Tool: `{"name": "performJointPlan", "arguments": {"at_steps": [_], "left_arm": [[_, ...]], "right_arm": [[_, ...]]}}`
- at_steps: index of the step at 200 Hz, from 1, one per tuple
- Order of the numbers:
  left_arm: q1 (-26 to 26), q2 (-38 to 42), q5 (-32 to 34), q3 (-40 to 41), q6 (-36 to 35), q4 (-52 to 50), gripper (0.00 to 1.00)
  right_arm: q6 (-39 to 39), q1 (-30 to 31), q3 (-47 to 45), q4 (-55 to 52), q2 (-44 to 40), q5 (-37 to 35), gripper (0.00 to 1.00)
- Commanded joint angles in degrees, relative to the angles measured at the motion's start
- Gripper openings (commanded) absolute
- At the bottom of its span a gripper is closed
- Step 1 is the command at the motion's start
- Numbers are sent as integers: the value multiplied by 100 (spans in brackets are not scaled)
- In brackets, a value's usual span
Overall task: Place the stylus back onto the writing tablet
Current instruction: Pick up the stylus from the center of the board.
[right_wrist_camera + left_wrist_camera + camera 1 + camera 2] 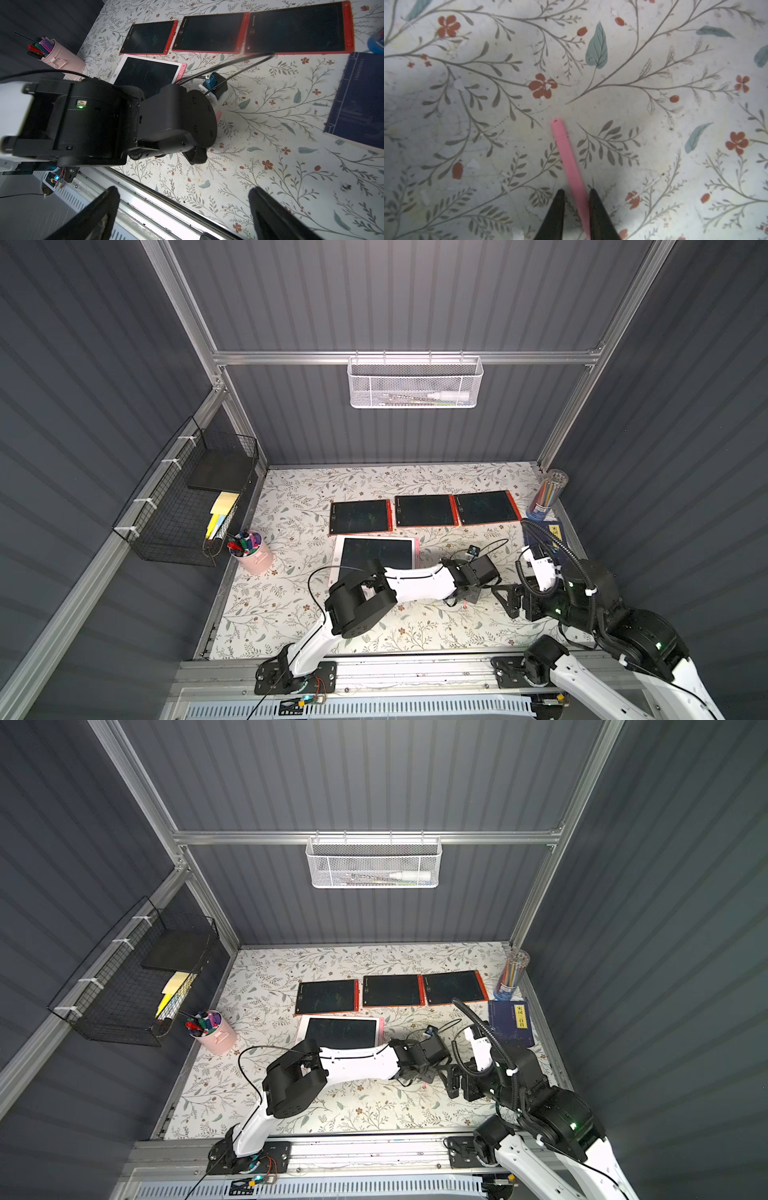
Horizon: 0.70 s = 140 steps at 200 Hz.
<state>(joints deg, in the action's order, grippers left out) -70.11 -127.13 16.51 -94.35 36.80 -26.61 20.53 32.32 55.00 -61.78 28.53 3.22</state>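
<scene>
**Pink stylus on the table, between the left hand's fingers**

In both top views the floral-print table [291, 506] carries four dark-screened tablets. Three red-framed tablets [424, 511] sit in a row at the back, and one white-and-pink-framed writing tablet [376, 552] lies in front of them. One dark blue book [509, 1025] bears a yellow label of Chinese characters (too small to read with certainty). There is also one pink cup of markers [252, 553] and one clear tube of coloured pencils [546, 493]. The left arm [415, 583] stretches low across the table. Its left hand [464, 600] points down at the slim pink plastic stylus [463, 605], which lies apart from the writing tablet, toward the right arm's side. The right hand [505, 600] faces it close by.

In the left wrist view the stylus lies between two black fingers [598, 207]. One touches it and a gap shows at the other, so I cannot tell whether it is clamped.

In the right wrist view the right hand's fingers are spread wide and hold nothing. The small white lettering on the red frames is unreadable.
</scene>
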Motion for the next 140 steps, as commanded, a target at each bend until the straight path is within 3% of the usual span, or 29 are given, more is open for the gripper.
{"name": "performJointPlan", "arguments": {"at_steps": [1, 68, 140], "left_arm": [[2, -154, 273, 330, -79, -659, 23], [14, 480, 235, 1360, -1088, -456, 17], [55, 333, 150, 1028, -1628, -134, 23]], "right_arm": [[-15, 18, -51, -12, 21, -67, 99], [-7, 14, -69, 8, 47, -76, 99], [12, 18, -86, 11, 47, -129, 99]]}}
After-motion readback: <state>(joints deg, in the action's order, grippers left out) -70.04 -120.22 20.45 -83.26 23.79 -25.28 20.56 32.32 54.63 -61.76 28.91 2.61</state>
